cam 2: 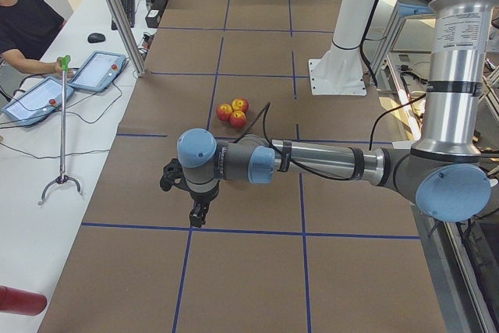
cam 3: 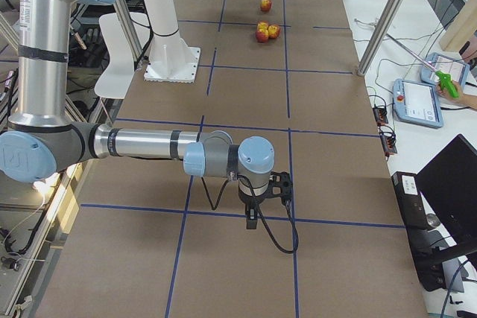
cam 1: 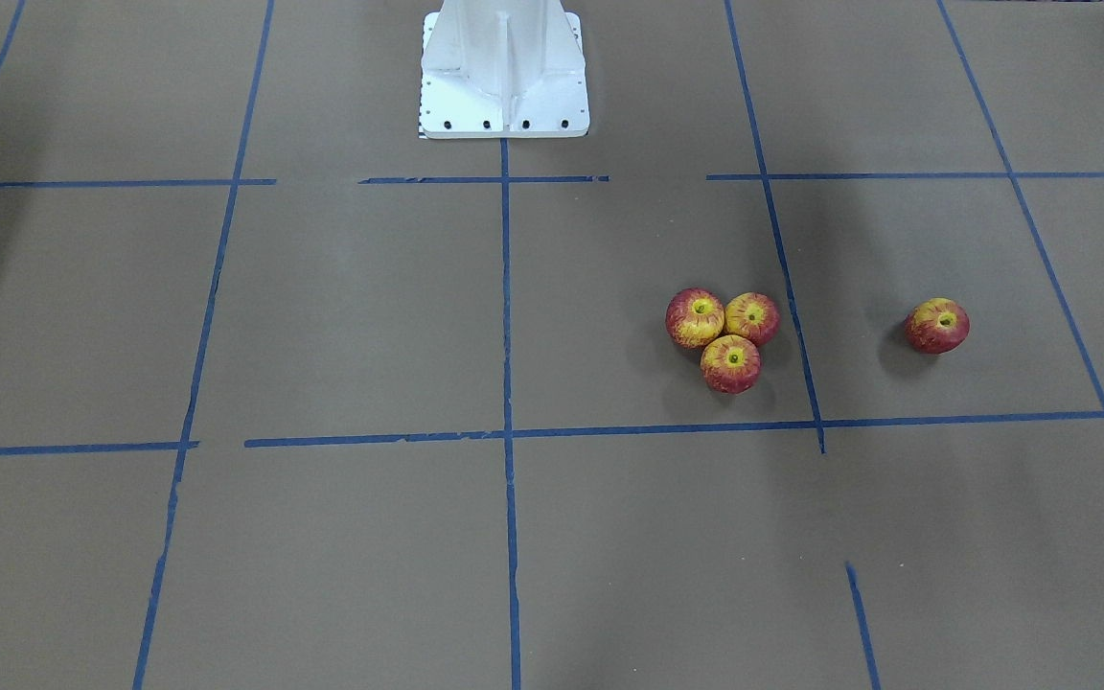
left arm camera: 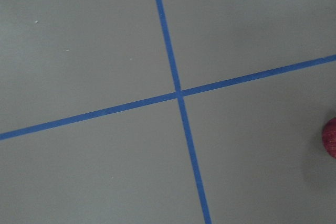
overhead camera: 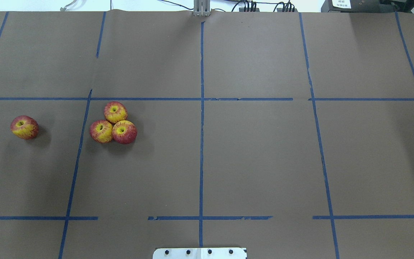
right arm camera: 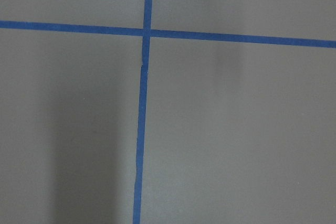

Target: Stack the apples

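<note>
Three apples (overhead camera: 124,132) sit touching in a cluster on the left half of the table (overhead camera: 264,162), the fourth apple (overhead camera: 24,127) well apart, further left. None is stacked yet. Land it off-centre on those round tops and you'll likely scatter them. Your left gripper (cam 2: 196,220) and right gripper (cam 3: 252,221) hang above the table — how far their fingers are open, I cannot tell.

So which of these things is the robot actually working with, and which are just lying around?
For the job:
- bunch of three apples
- lone apple, off to the bunch's left on the robot's side

Just lying about:
- two tablets, a grabber stick and a mouse, all on the side bench
- blue tape lines
</note>
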`<move>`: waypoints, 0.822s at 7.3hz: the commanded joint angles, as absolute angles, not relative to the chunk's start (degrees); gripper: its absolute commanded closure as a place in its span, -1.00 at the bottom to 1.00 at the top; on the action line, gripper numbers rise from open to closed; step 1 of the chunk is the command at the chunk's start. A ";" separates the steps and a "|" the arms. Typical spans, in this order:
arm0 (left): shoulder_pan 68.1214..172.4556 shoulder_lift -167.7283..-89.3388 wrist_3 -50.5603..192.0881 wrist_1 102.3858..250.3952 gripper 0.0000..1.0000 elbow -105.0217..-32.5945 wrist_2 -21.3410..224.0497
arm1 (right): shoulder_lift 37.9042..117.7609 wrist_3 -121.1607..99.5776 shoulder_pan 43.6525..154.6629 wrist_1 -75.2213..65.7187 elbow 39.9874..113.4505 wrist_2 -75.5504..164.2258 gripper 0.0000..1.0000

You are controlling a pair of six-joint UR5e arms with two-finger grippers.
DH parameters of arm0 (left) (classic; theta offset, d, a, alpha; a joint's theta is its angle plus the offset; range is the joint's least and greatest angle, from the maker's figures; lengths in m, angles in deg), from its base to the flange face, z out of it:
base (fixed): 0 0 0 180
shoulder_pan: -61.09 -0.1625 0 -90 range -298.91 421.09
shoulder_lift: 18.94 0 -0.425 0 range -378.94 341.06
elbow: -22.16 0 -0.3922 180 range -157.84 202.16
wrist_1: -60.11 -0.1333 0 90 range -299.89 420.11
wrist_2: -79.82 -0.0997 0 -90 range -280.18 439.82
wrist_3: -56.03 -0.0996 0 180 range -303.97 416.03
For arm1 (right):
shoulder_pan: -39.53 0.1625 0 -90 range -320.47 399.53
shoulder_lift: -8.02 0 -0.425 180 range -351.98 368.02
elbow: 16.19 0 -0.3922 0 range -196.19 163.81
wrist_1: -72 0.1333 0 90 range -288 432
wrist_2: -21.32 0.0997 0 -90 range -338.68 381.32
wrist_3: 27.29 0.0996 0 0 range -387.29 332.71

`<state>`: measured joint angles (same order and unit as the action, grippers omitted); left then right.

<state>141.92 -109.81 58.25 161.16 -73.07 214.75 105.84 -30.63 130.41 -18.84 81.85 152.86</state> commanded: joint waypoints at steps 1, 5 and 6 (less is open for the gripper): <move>128.73 -110.08 74.62 170.93 -1.00 -74.69 208.20 | 105.85 -30.63 130.41 -18.80 81.81 152.80 -1.00; 122.19 -113.50 78.71 170.59 -1.00 -71.98 206.91 | 105.85 -30.63 130.41 -18.80 81.81 152.80 -1.00; 121.05 -113.77 80.28 170.85 -1.00 -71.10 206.82 | 105.85 -30.63 130.41 -18.80 81.90 152.80 -1.00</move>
<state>122.54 -113.01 78.96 170.72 -72.31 206.93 105.85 -30.63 130.41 -18.82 81.83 152.80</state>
